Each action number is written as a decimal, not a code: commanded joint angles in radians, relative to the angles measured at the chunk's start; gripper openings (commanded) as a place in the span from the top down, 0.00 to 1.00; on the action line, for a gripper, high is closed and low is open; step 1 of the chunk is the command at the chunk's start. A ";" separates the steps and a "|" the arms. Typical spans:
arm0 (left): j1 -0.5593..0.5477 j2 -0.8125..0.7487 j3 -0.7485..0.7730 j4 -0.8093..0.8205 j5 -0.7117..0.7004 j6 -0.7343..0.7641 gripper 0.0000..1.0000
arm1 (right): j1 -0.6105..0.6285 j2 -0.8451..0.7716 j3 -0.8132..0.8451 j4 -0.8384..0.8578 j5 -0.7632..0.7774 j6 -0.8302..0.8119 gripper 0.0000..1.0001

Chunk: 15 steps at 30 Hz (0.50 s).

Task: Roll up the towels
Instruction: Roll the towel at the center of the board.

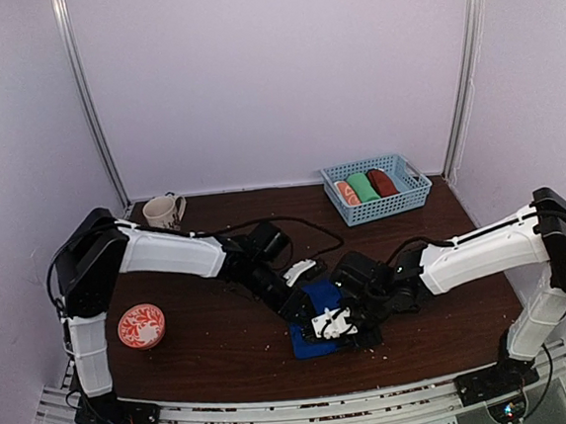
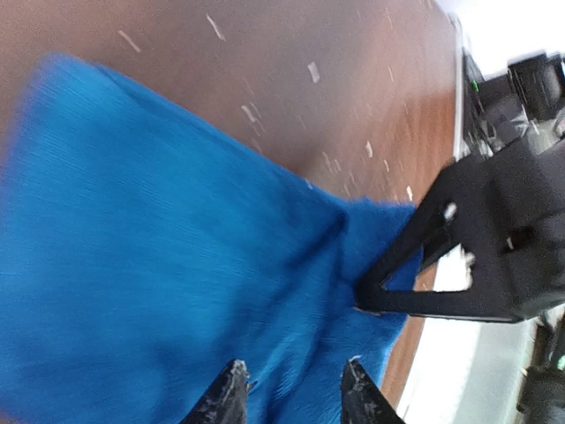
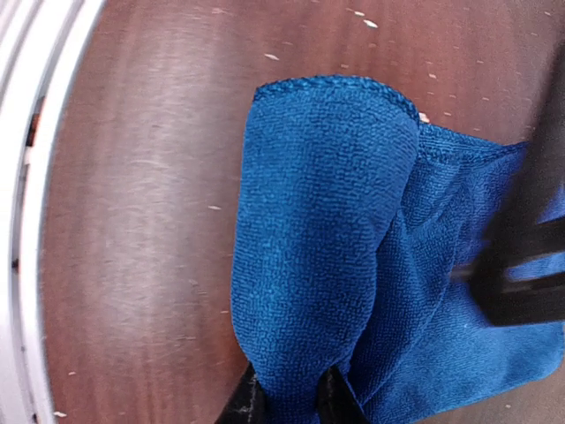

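Observation:
The royal blue towel (image 1: 322,296) lies rumpled on the brown table near its front edge, between my two arms. My right gripper (image 3: 290,399) is shut on a rolled-over fold of the blue towel (image 3: 318,247) at its near end. My left gripper (image 2: 294,393) hovers just over the blue towel (image 2: 150,265), with its fingers apart and nothing pinched between them. In the top view the left gripper (image 1: 298,295) and the right gripper (image 1: 335,325) sit close together over the cloth. A rust-brown towel (image 1: 383,181) lies rolled in the basket.
A light blue basket (image 1: 413,199) at the back right also holds a green roll (image 1: 364,186) and an orange-and-white roll (image 1: 346,193). A mug (image 1: 163,213) stands at the back left. A red patterned bowl (image 1: 141,326) sits front left. Crumbs dot the table.

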 commanded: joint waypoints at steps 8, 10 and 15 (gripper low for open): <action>-0.040 -0.554 -0.436 0.487 -0.502 0.036 0.57 | -0.215 0.221 0.247 -0.433 -0.417 0.000 0.96; -0.141 -0.628 -0.491 0.537 -0.596 0.144 0.49 | -0.251 0.313 0.338 -0.527 -0.465 -0.016 0.96; -0.312 -0.597 -0.424 0.423 -0.683 0.347 0.48 | -0.304 0.517 0.521 -0.687 -0.551 -0.018 0.97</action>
